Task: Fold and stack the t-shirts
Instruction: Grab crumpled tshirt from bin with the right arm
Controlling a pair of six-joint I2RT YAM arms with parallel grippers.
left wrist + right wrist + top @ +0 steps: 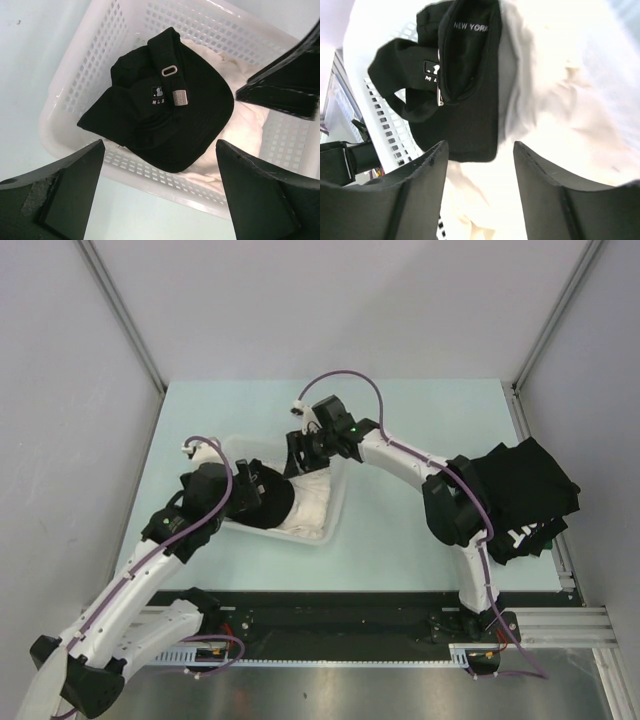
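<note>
Over the basket (75, 75), left gripper (160, 145) spread wide above the black cap (165, 120); right gripper (480, 146) parted, empty, above the cream t-shirt (560, 100) beneath, likely lining up a grab.

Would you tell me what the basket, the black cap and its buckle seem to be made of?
The basket looks like glossy white moulded plastic: stiff walls, a regular grid of holes. The black cap seems matte woven cloth, probably cotton: soft creases, stitched seams. Its buckle looks like brushed metal, grey and shiny, though it might be coated plastic.
</note>
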